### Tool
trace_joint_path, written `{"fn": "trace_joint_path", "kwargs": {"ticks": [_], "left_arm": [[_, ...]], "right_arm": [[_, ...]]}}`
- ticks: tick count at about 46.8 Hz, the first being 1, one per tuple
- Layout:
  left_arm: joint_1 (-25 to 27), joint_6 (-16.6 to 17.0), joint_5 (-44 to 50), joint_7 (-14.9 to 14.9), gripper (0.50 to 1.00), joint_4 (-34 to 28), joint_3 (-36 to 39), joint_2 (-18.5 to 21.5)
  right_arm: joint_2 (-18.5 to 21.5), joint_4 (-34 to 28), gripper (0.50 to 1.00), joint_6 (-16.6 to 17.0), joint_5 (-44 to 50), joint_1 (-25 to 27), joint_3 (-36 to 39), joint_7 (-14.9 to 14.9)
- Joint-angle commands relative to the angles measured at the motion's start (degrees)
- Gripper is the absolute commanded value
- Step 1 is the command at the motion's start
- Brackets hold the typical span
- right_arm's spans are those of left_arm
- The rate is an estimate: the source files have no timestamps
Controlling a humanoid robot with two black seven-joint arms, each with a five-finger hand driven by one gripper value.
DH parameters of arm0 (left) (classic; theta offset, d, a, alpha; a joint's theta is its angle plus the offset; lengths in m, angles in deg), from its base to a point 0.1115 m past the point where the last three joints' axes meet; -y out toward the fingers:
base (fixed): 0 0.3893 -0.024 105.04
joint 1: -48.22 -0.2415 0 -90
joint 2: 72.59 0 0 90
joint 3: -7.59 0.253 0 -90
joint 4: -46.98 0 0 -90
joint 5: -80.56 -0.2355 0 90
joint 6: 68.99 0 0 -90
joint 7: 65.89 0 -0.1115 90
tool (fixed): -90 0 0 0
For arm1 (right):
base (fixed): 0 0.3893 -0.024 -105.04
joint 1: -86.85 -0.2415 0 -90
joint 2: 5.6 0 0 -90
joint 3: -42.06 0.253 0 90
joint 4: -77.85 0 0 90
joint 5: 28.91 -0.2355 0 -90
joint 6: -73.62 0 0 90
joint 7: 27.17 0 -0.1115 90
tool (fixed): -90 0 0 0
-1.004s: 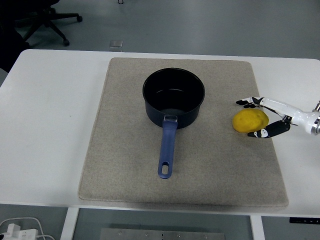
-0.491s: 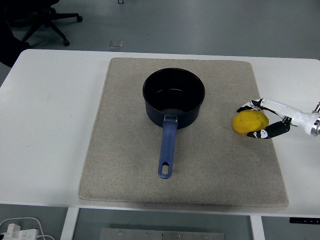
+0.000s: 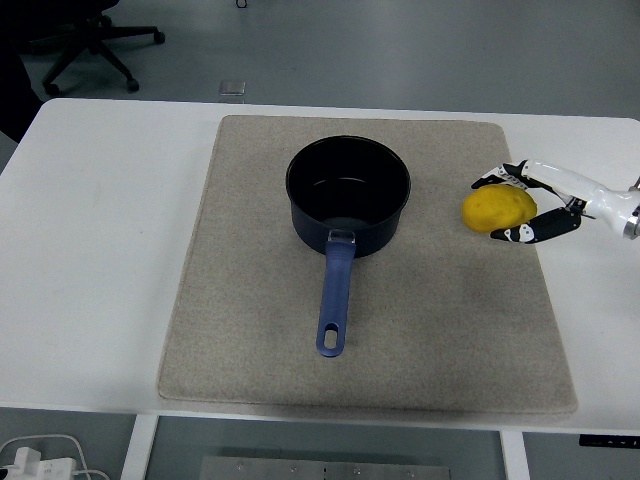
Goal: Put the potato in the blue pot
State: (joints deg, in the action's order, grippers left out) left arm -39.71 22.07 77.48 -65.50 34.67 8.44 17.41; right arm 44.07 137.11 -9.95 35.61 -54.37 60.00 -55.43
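Got my right hand (image 3: pixel 535 205) at the right side of the frame, fingers (image 3: pixel 515 234) wrapped around the potato (image 3: pixel 498 209); looks like the pickup step; next I'd carry it left over the pot (image 3: pixel 348 196) mid-frame, then let go.

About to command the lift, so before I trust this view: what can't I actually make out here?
- Head view: whether the potato has left the mat; no side angle.
- Head view: the right hand palm contact, hidden behind the potato.
- Head view: right arm past the wrist, cut off by the right edge.
- Left arm: out of frame.
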Motion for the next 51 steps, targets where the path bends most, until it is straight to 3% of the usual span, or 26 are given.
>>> {"fn": "trace_joint_path", "kwargs": {"ticks": [1,17,39,51], "left_arm": [[0.0,0.0,0.0,0.0,0.996,-0.1,0.0,0.0],[0.1,0.0,0.0,0.0,0.996,-0.1,-0.2,0.0],[0.0,0.0,0.0,0.0,0.996,-0.2,-0.2,0.0],[0.0,0.0,0.0,0.0,0.996,-0.2,-0.3,0.0]], "right_arm": [[0.0,0.9,0.5,0.2,-0.9,-1.2,0.0,0.3],[0.5,5.9,0.5,0.8,-1.4,-7.4,-0.2,2.7],[13.2,2.6,0.5,0.3,-1.3,-12.1,-1.1,7.8],[20.1,-3.0,0.5,0.2,-1.2,-14.6,-1.6,7.9]]}}
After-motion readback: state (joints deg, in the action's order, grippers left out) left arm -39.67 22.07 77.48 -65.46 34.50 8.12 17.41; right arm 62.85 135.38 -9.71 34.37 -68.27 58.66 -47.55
